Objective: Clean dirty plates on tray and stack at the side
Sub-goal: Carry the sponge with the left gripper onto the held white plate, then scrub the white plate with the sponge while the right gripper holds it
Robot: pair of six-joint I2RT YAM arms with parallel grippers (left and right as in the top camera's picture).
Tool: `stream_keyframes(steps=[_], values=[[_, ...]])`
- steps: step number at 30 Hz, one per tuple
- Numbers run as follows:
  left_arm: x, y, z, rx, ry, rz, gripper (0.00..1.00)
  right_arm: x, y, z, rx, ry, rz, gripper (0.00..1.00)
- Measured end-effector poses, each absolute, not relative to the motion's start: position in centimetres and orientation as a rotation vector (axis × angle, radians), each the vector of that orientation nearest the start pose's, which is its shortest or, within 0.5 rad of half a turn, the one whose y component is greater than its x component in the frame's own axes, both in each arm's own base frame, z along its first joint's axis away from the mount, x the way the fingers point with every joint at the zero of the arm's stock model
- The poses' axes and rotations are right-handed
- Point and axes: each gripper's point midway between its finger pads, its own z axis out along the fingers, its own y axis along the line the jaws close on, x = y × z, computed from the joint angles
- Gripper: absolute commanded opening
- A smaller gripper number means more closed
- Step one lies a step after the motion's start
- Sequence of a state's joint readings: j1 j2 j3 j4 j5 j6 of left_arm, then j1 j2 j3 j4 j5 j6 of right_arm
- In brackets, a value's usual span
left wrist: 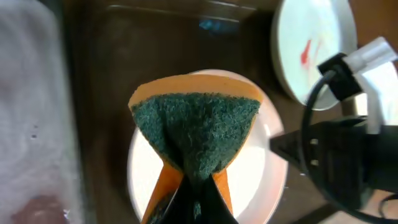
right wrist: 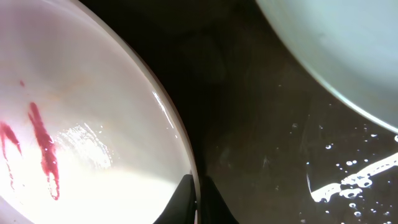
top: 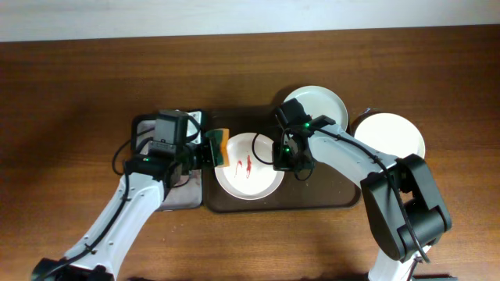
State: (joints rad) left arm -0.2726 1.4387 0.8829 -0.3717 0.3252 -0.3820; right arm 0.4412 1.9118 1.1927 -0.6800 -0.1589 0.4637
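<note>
A dark brown wooden table [top: 70, 86] with visible grain fills the view from above. Near its middle lies a large dark brown rectangular tray [top: 312, 200] with rounded corners and a raised rim. Just beside its left end sits a smaller grey metal tray [top: 181, 197], mostly hidden. Just right of the large tray, a round shallow white plate [top: 391, 134] rests on the wood.

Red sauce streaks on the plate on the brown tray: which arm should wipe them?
Left. The left end effector pinches the sponge right at the smeared plate's edge, beside the red streaks. The right end effector is shut on that plate's opposite rim and holds no sponge.
</note>
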Motion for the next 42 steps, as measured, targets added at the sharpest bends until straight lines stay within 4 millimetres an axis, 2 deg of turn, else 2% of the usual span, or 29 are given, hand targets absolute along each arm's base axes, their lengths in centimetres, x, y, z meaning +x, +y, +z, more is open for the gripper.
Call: stream_keyframes(steps=[6,10,16,21,27,32,36,42], values=[[33.2,-19.5,7.5,-0.037,2.646,-0.783,0.00,32.6,18.4,0.6,0.015,3.039,0.332,0.04],[32.9,-22.3,5.8,-0.060,2.679,-0.934,0.00,32.6,18.4,0.6,0.013,3.039,0.332,0.04],[32.2,-23.3,3.6,-0.104,2.747,-1.027,0.00,32.6,18.4,0.6,0.013,3.039,0.332,0.04],[32.5,-23.7,2.5,-0.107,2.756,-1.054,0.00,32.6,18.4,0.6,0.013,3.039,0.332,0.04],[32.6,-22.2,1.4,-0.180,2.804,-0.947,0.00,32.6,18.4,0.6,0.014,3.041,0.331,0.04],[32.5,-19.1,1.1,-0.262,2.851,-0.807,0.00,32.6,18.4,0.6,0.014,3.042,0.331,0.04],[32.5,-16.9,2.2,-0.226,2.839,-0.654,0.00,32.6,18.4,0.6,0.014,3.042,0.331,0.04],[33.6,-16.2,5.7,-0.095,2.721,-0.592,0.00,32.5,18.4,0.6,0.015,3.045,0.329,0.04]])
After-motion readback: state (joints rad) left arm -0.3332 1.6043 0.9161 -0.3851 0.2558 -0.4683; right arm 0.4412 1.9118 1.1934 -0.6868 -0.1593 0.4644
